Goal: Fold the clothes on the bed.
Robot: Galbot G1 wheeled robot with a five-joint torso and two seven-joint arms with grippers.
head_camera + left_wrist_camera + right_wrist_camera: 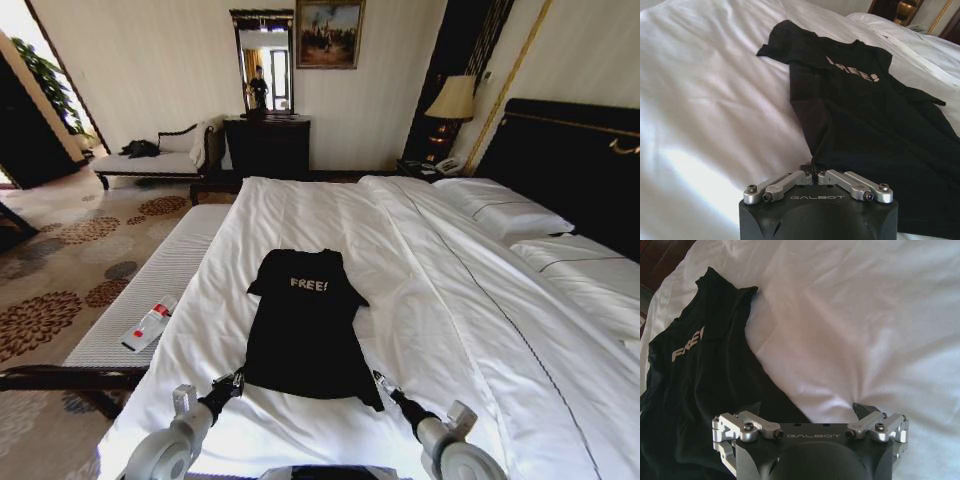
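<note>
A black T-shirt (303,325) with "FREE!" on its chest lies flat, face up, on the white bed (460,310), its hem toward me. My left gripper (235,382) is at the hem's left corner. In the left wrist view that gripper (811,169) is shut, its tips on the edge of the T-shirt (865,120). My right gripper (381,379) is at the hem's right corner. The right wrist view shows this gripper (809,410) open, its fingers spread over the corner of the T-shirt (695,375) and the sheet.
A narrow light bench (150,290) runs along the bed's left side, with a small white and red object (149,326) on it. Pillows (505,212) and a dark headboard (570,160) are at the right. Patterned carpet (70,260) lies to the left.
</note>
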